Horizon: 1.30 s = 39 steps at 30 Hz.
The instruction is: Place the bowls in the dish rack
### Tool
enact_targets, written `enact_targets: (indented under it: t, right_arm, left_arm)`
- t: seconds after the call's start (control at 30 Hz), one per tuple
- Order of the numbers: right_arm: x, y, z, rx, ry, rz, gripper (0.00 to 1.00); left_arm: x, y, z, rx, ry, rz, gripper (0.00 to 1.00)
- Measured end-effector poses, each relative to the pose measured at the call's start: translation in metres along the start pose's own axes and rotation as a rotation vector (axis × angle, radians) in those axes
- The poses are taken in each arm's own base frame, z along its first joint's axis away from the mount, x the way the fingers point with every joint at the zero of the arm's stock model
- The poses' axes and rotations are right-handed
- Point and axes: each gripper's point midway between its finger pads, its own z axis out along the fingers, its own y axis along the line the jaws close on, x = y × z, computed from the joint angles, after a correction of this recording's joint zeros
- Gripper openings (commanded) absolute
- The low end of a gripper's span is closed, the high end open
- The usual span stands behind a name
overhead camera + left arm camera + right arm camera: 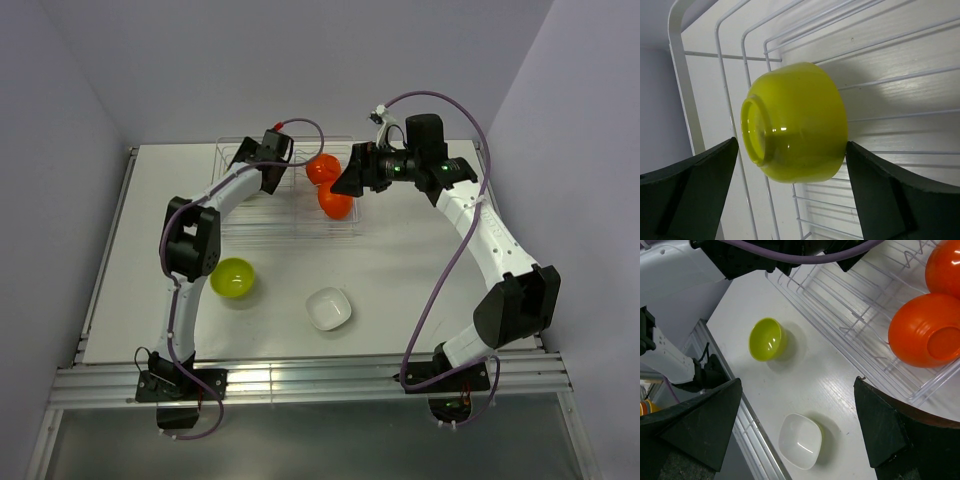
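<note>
Jaws of the left gripper (pixel 791 145) stand wide on either side of a lime-green bowl (pixel 800 125), which lies on its side on the wires of the dish rack (pixel 730 100). Note that the right gripper (pixel 797 385) is spread wide above the table (pixel 840 365) and holds nothing. You see two orange bowls (pixel 920 330) in the rack. A second lime-green bowl (pixel 766 339) and a white bowl (pixel 800 440) rest on the table.

Bare tabletop (pixel 400 270) between lime bowl (pixel 233 278) and white bowl (pixel 328 308); orange bowls (pixel 335 202) in dish rack (pixel 250 215), right end.
</note>
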Motion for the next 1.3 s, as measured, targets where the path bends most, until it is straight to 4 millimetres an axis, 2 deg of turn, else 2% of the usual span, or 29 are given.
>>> enact_targets:
  t: [0.47,0.7,0.8,0.87,0.97,1.13,1.2,1.27,1.3]
  right_arm:
    - [0.001,-0.006,-0.003,0.015,0.004,0.0,1.0]
    - [0.005,-0.009,-0.005,0.022,0.018,-0.008,1.0]
    - [0.008,-0.011,-0.009,0.032,0.029,-0.016,1.0]
    - [0.011,-0.012,-0.015,0.04,0.038,-0.024,1.0]
    - [0.016,-0.01,-0.027,0.052,0.051,-0.057,1.0]
    - [0.029,0.001,-0.048,0.054,0.099,-0.131,0.95]
    - [0.037,0.006,-0.056,0.053,0.12,-0.162,0.93]
    - [0.044,0.01,-0.063,0.05,0.141,-0.186,0.92]
    - [0.047,0.012,-0.067,0.049,0.151,-0.196,0.91]
  left_arm:
    - [-0.014,-0.004,-0.005,0.059,-0.026,-0.021,0.98]
    - [-0.019,-0.023,-0.009,0.165,-0.049,-0.05,0.99]
    - [-0.028,-0.029,-0.019,0.247,-0.077,-0.089,0.99]
    - [-0.04,-0.028,-0.033,0.307,-0.11,-0.126,0.99]
    - [-0.065,-0.016,-0.068,0.413,-0.193,-0.196,1.0]
    - [-0.105,0.031,-0.148,0.564,-0.377,-0.326,1.0]
    - [-0.108,0.049,-0.179,0.618,-0.437,-0.364,0.99]
    - [-0.103,0.063,-0.206,0.678,-0.475,-0.391,0.99]
    - [-0.099,0.065,-0.213,0.7,-0.481,-0.397,1.0]
